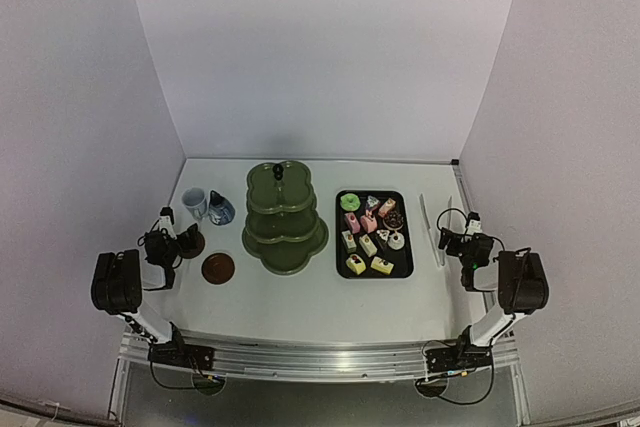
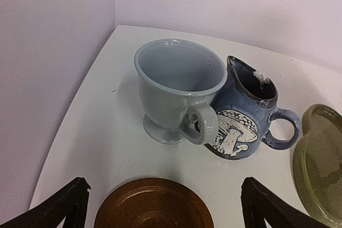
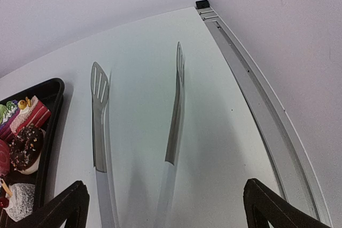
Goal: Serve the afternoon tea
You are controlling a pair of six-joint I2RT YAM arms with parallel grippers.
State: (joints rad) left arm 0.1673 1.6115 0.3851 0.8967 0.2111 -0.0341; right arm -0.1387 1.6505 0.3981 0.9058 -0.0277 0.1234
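Note:
The olive-green three-tier stand [image 1: 285,245] rises at the table's middle with bare tiers. Several small pink, yellow, green and brown cakes [image 1: 368,237] lie on the black tray [image 1: 408,250] to its right. At the left, a pale cup [image 2: 173,86] stands beside the dark-blue pot [image 2: 243,116]. One brown saucer [image 2: 152,206] lies just below my open left gripper [image 2: 164,185], between its fingers. A second saucer [image 1: 218,268] sits nearer the front. My right gripper [image 3: 165,186] hangs open over the white tongs [image 3: 100,116], holding nothing.
The tray's corner [image 3: 51,126] with chocolate and pink cakes shows left of the tongs. A metal rail [image 3: 256,94] runs along the right wall. White walls close in the table on three sides. The stand's lowest tier [image 2: 320,158] edges in right of the pot.

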